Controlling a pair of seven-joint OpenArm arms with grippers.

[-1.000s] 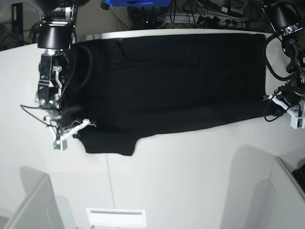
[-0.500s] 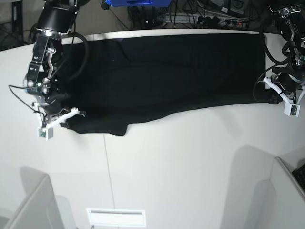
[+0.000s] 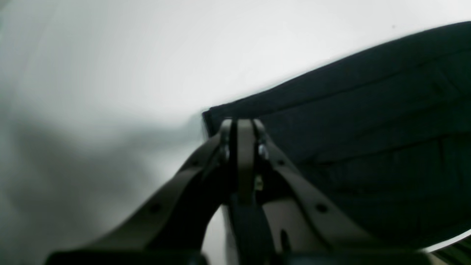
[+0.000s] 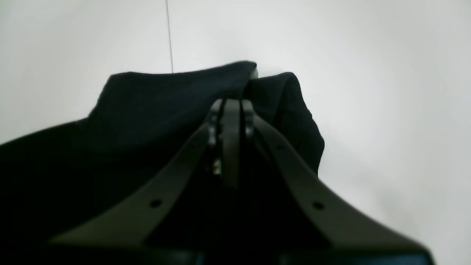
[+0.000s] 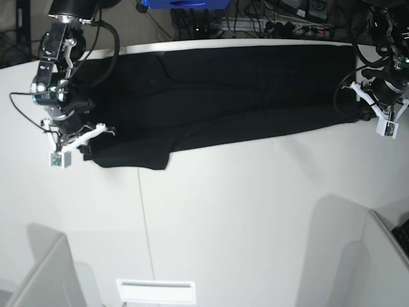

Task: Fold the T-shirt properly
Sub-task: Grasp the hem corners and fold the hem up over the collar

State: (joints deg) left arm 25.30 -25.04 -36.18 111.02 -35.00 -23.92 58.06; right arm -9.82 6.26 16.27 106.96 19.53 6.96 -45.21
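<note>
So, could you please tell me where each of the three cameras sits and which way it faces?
Base: high above the white table, looking down on the black T-shirt; both arms show, the right tool at picture left, the left tool at picture right.
Left wrist: on the left arm, looking along its shut tool at a T-shirt corner.
Right wrist: on the right arm, looking along its shut tool at bunched cloth.
All three share the T-shirt and table.

White table [image 5: 243, 217] with thin seam; cables and power strip [image 5: 300, 27] behind far edge; blue object [image 5: 182, 3] at back.
</note>
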